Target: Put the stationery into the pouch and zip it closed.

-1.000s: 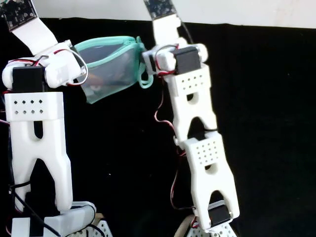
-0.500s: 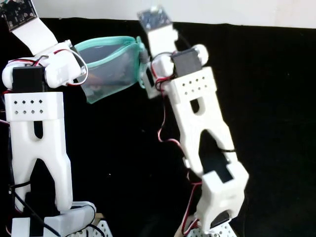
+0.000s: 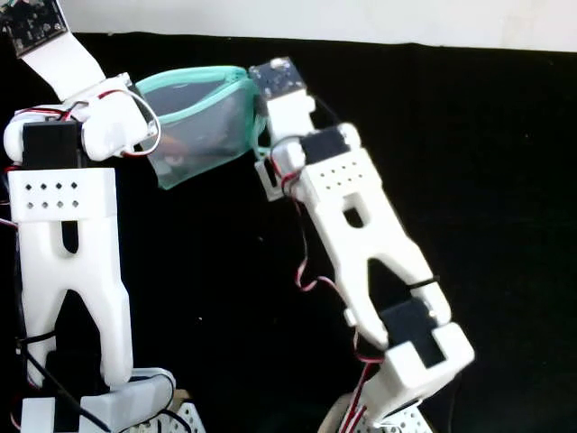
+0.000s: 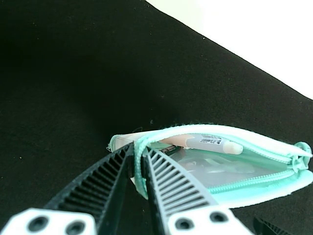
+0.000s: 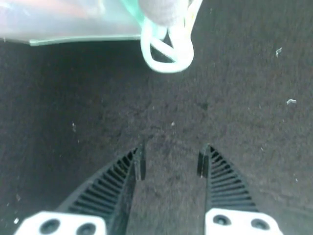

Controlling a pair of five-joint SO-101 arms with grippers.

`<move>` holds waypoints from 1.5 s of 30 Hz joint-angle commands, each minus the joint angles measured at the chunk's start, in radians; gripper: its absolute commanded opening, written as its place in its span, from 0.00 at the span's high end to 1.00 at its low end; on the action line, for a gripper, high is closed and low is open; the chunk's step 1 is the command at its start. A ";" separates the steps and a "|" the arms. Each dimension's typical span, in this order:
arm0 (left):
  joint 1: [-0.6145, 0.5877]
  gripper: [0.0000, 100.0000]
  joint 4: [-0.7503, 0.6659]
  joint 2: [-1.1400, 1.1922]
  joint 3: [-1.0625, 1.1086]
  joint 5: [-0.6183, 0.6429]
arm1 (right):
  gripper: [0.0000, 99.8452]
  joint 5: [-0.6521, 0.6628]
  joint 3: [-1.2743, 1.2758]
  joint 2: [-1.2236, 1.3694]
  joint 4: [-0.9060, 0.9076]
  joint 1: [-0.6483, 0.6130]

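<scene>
The mint pouch (image 4: 234, 171) is clamped at its rim by the left gripper (image 4: 138, 161) — braced for zipping; the right gripper (image 5: 171, 159) is spread, empty, short of the pull loop (image 5: 168, 51).

We took this for a robotics lab bench or a maker's workshop, not a home or a shop. The table (image 3: 505, 180) was covered wholly in black cloth flecked with lint (image 5: 291, 102), and it ended at a plain white strip (image 3: 406, 18) along its far edge. Two white plastic arms stood side by side, the left arm (image 3: 63, 234) and the right arm (image 3: 361, 244). Their shells were pierced with rows of small holes, black motor blocks (image 3: 43, 144) sat in the joints, and thin wires (image 3: 306, 275) ran loose along them. We saw a bare circuit board (image 3: 279, 77) at a wrist.
</scene>
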 commanded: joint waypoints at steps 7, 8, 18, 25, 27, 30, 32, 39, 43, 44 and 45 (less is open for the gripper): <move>0.015 0.99 0.009 0.050 0.018 0.000 | 0.82 -0.011 0.328 -0.143 -0.433 -0.007; 0.015 0.99 0.009 0.050 0.018 0.000 | 0.82 -0.011 0.349 -0.147 -0.478 -0.005; 0.015 0.99 0.009 0.050 0.019 0.000 | 0.82 -0.086 0.572 -0.151 -1.004 0.064; 0.015 0.99 0.009 0.050 0.019 0.000 | 0.82 -0.087 0.677 -0.145 -1.205 0.061; 0.015 0.99 0.009 0.050 0.019 0.000 | 0.82 -0.087 0.707 -0.145 -1.271 0.061; 0.015 0.99 0.009 0.050 0.019 0.000 | 0.82 -0.087 0.753 -0.143 -1.400 0.059; 0.015 0.99 0.009 0.050 0.019 0.000 | 0.82 -0.087 0.789 -0.143 -1.489 0.058; 0.015 0.99 0.009 0.050 0.019 0.000 | 0.82 -0.087 0.894 -0.142 -1.676 0.030; 0.015 0.99 0.009 0.050 0.019 0.000 | 0.82 -0.087 0.932 -0.142 -1.716 0.007; 0.015 0.99 0.009 0.050 0.019 0.000 | 0.82 -0.087 0.938 -0.142 -1.728 -0.001; 0.015 0.99 0.009 0.050 0.019 0.000 | 0.82 -0.087 0.943 -0.142 -1.744 -0.007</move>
